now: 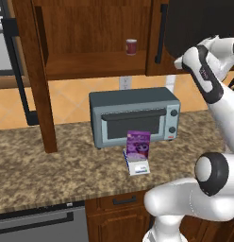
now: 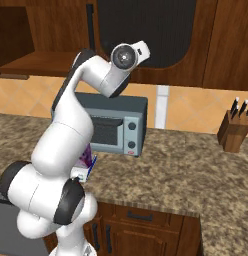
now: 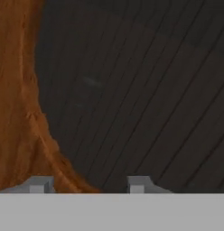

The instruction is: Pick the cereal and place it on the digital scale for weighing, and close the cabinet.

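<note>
- Right ahead of the fingertips (image 3: 40, 185) in the hand view stands the dark ribbed glass panel of the cabinet (image 3: 145, 90), with its brown wood frame curving down to their left.
- Both tips sit apart at the bottom of that view with nothing between them, so the gripper (image 3: 89, 186) is released.
- Well below the fingers, on the speckled counter (image 1: 38, 160), the cereal (image 1: 138, 145) stands upright on the digital scale (image 1: 137, 166), whose blue side strip shows at its left edge.
- Just behind the cereal sits the grey-blue toaster oven (image 1: 133, 116).
- Off to the fingers' left in the left base view, one cabinet door (image 1: 41, 85) stands swung open, showing a shelf with a small dark red mug (image 1: 131, 47) on it.
- Far to the right on the counter in the right base view stands a knife block (image 2: 235, 131).
</note>
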Tool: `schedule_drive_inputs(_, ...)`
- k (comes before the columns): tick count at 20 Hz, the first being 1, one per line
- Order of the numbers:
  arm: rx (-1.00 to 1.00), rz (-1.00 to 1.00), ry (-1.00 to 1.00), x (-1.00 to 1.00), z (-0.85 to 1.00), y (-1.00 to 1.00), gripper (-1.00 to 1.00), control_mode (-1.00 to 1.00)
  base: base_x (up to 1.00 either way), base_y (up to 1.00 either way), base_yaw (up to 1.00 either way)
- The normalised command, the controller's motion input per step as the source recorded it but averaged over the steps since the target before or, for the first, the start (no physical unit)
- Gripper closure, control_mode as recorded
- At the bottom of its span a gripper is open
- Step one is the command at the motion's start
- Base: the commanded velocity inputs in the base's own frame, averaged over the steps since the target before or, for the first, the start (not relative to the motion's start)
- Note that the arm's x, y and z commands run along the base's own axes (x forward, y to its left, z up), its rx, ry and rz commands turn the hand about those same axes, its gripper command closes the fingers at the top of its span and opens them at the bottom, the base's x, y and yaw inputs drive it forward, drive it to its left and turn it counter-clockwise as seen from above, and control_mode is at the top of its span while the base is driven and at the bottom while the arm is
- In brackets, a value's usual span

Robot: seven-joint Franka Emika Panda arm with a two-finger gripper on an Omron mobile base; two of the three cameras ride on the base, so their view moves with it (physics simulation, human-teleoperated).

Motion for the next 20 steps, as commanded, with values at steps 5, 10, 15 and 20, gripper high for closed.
schedule_drive_inputs(5, 0.00, -0.36, 0.00, 1.00, -0.20, 0.00, -1.00, -1.00, 0.00, 0.00, 0.00)
schedule_drive_inputs(10, 0.15, -0.31, -0.21, -0.25, -0.37, 0.00, -1.00, -1.00, 0.00, 0.00, 0.00)
schedule_drive_inputs(15, 0.26, -0.32, -0.32, -1.00, -0.07, 0.00, -1.00, -1.00, 0.00, 0.00, 0.00)
schedule_drive_inputs(20, 0.16, -0.19, -0.05, -1.00, 0.16, 0.00, -1.00, -1.00, 0.00, 0.00, 0.00)
